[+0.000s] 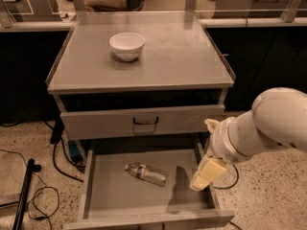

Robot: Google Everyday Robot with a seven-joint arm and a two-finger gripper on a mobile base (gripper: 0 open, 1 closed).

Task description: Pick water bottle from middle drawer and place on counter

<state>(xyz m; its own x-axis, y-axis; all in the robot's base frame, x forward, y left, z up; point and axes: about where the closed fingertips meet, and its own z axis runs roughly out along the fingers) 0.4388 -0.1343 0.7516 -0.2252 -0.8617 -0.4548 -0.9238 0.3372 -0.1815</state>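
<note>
Over drawer (115, 195) right wall, end effector (209, 150) hangs wide, empty. Bottle (145, 173) lies flat mid-drawer, well left of it. Reach step, by my read; next: shift left, descend, straddle bottle.

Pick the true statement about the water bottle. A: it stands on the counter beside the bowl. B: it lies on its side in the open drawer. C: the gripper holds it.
B: the water bottle lies flat in the drawer, the gripper apart at its right.
</note>
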